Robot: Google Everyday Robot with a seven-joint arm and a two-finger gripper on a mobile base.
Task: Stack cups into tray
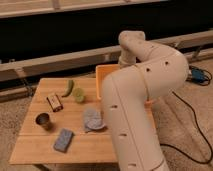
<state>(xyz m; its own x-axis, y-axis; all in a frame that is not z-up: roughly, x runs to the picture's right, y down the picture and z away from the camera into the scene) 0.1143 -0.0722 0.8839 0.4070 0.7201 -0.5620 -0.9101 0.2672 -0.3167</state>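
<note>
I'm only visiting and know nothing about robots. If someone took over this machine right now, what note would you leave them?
The gripper is out of sight, hidden behind the big white arm, which bends over toward the orange-yellow rectangular plastic tray.
Cups: the dark grey metallic tumbler stands front left on the wooden table. The green cup sits to the left of the tray.
Done: nothing visible; neither cup is in the tray.
Left: put both cups in the tray and stack them.
</note>
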